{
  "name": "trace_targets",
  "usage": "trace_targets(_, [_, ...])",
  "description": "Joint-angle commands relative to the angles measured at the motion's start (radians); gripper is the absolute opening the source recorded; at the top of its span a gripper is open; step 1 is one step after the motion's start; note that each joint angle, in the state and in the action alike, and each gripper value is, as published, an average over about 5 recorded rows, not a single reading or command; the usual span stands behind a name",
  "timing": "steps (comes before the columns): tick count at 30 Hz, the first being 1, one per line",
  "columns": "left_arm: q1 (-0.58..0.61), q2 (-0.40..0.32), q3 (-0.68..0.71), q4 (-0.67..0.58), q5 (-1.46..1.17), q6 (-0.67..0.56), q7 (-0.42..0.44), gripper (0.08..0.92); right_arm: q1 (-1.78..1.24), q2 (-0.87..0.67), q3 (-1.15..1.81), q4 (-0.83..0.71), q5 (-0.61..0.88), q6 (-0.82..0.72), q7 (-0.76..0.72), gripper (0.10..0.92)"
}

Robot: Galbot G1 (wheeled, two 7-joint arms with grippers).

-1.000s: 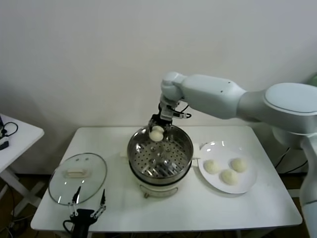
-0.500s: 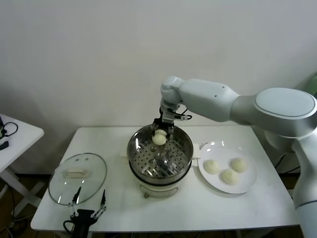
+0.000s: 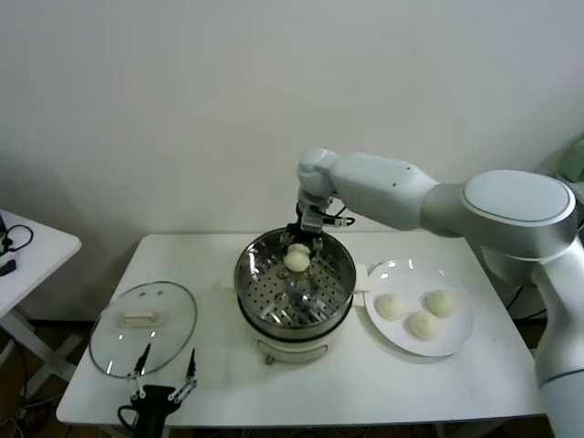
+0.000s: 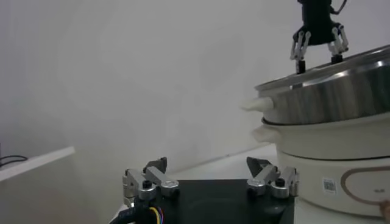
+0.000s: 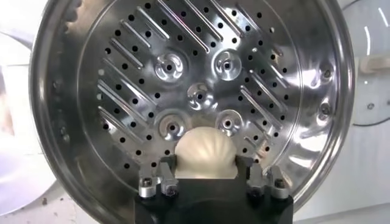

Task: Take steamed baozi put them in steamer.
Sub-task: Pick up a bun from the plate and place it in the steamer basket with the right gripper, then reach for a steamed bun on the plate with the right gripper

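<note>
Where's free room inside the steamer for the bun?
The rest of the perforated tray of the steamer is bare. The right end effector is releasing the baozi at its far side. The plate is crowded with three buns. Left end effector is parked near the glass lid.

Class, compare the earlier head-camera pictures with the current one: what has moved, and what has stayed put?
The right gripper, now releasing one baozi, has come down and inward over the steamer. Unchanged: three baozi on the plate, the glass lid, and the open left gripper at the table's near edge.
</note>
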Motion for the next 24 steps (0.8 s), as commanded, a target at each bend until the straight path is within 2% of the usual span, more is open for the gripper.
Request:
trace_targets(1, [0.005, -0.011, 0.001, -0.005, 0.003, -0.005, -0.002, 0.823, 0.001, -0.018, 0.023, 0.021, -0.013, -0.002, 0.036, 0.780])
trace_targets(3, [0.008, -0.012, 0.002, -0.008, 0.005, -0.007, -0.002, 0.823, 0.022, -0.039, 0.017, 0.048, 0.040, -0.014, 0.027, 0.811])
trace_targets(7, [0.019, -0.011, 0.002, -0.020, 0.007, -0.011, -0.003, 0.823, 0.123, -0.109, -0.055, 0.138, 0.230, -0.079, -0.018, 0.822])
trace_targets(11, [0.031, -0.010, 0.000, -0.030, 0.010, -0.014, -0.004, 0.823, 0.284, -0.213, -0.246, 0.264, 0.529, -0.244, -0.068, 0.823])
trace_targets(14, [0.037, -0.009, 0.000, -0.037, 0.015, -0.016, -0.004, 0.823, 0.379, -0.303, -0.383, 0.337, 0.694, -0.395, -0.087, 0.823])
trace_targets(24, [0.044, -0.013, 0.006, -0.044, 0.024, -0.019, -0.005, 0.823, 0.449, -0.576, -0.555, 0.533, 0.841, -0.860, 0.055, 0.823])
